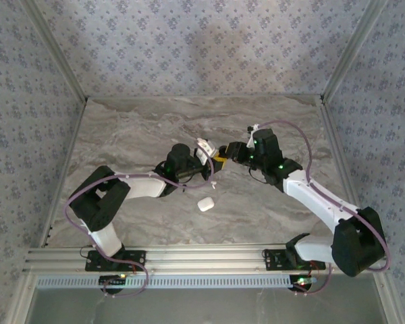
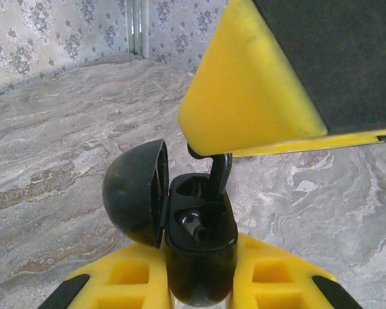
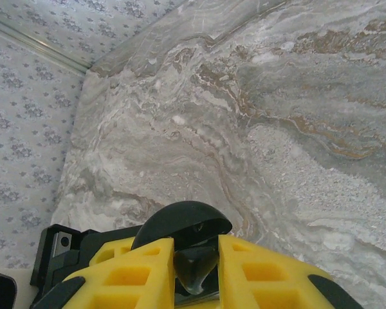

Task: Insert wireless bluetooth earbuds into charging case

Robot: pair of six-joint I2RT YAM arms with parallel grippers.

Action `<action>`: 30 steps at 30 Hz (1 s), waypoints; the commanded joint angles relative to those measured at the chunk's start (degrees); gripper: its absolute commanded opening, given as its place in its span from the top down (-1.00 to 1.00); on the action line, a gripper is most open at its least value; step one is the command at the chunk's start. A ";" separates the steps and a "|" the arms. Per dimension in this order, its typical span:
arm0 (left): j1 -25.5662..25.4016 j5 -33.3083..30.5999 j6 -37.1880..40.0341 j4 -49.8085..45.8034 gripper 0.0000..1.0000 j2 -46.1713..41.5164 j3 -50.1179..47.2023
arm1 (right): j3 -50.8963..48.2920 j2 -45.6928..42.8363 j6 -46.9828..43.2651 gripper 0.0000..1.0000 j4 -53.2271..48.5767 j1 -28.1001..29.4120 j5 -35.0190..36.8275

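Note:
My left gripper (image 2: 201,278) is shut on a black charging case (image 2: 199,254), held upright with its domed lid (image 2: 132,193) swung open to the left. Two sockets show in its top. Above it, my right gripper (image 3: 196,273) is shut on a black earbud (image 3: 197,265), whose stem (image 2: 220,170) reaches down into the far socket. A yellow finger (image 2: 244,84) of the right gripper hangs right over the case. Something glossy sits in the near socket; I cannot tell what it is. From above, both grippers (image 1: 210,164) (image 1: 224,154) meet over mid-table.
A small glossy white rounded box (image 1: 205,204) lies on the marble table (image 1: 121,135), just in front of the grippers. Patterned walls stand on the left, back and right. An aluminium rail (image 1: 202,256) runs along the near edge.

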 commanded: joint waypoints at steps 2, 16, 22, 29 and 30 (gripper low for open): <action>-0.70 0.32 3.64 3.04 0.68 -2.21 -0.58 | -0.07 0.06 2.99 0.54 1.58 -0.95 -3.97; -1.06 -1.75 7.68 3.13 0.69 -2.94 -1.46 | -0.06 -0.07 3.97 0.54 -0.40 -2.09 -6.47; -1.39 -2.27 8.41 3.13 0.69 -3.18 -1.55 | -0.40 -0.06 4.78 0.54 -0.62 -1.73 -6.76; -1.76 -3.21 7.67 3.52 0.69 -3.47 -1.55 | 0.02 0.39 6.15 0.54 -1.87 -0.45 -2.69; -1.76 -3.59 7.43 3.61 0.69 -3.44 -1.46 | -0.11 0.30 6.36 0.54 -1.93 -0.20 -2.07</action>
